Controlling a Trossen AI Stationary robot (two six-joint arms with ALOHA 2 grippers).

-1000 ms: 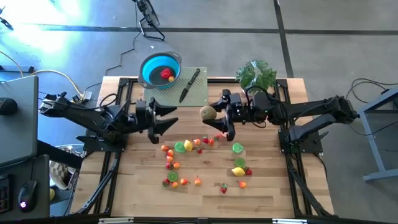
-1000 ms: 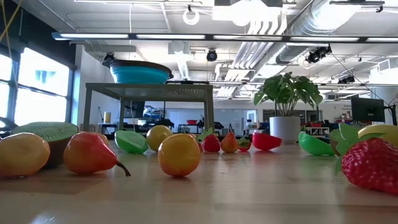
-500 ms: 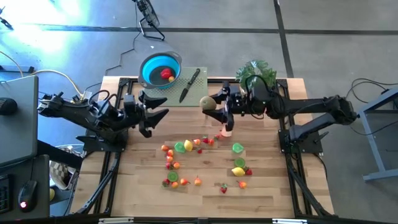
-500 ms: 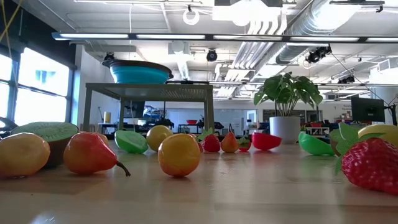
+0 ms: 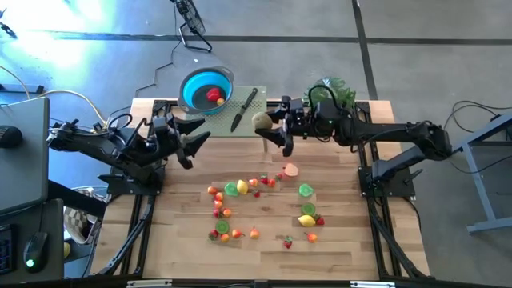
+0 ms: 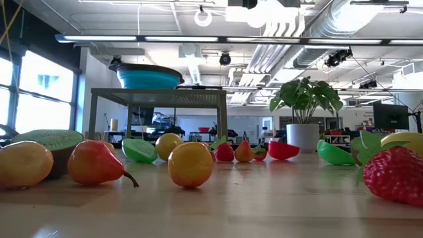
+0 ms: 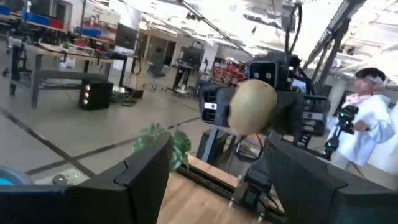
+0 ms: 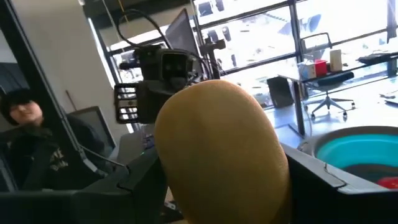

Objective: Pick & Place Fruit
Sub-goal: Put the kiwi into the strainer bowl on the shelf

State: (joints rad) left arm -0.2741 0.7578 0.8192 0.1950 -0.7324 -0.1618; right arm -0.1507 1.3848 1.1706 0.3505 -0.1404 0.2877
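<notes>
— Wooden worktop (image 5: 344, 256) first: what sits around your fruit?

— At the far edge you have a pale green mat (image 5: 256, 120) with a black-handled knife (image 5: 244, 110) lying on it, a blue bowl (image 5: 206, 90) at its corner with a red piece inside, and a leafy potted plant (image 5: 330, 92) beside the right arm. Most of the fruit (image 5: 240, 187) lies scattered mid-worktop, red, orange, yellow and green; a pink-red piece (image 5: 290, 170) lies apart, nearer the right arm.

— And your arms?

— Your right arm reaches in level from the right, above the worktop. Its right pincer (image 5: 270, 128) is clamped on a brown kiwi (image 5: 262, 121), hanging over the mat's near corner, close to the knife. The right wrist view shows that kiwi (image 8: 221, 149) filling the gap between the fingers, with the bowl beyond.

— The left?

— Your left arm stretches from the left edge, left pincer (image 5: 194, 136) fingers apart and holding nothing, pointing toward the kiwi (image 7: 254, 106), over the mat's near left corner below the bowl.
</notes>
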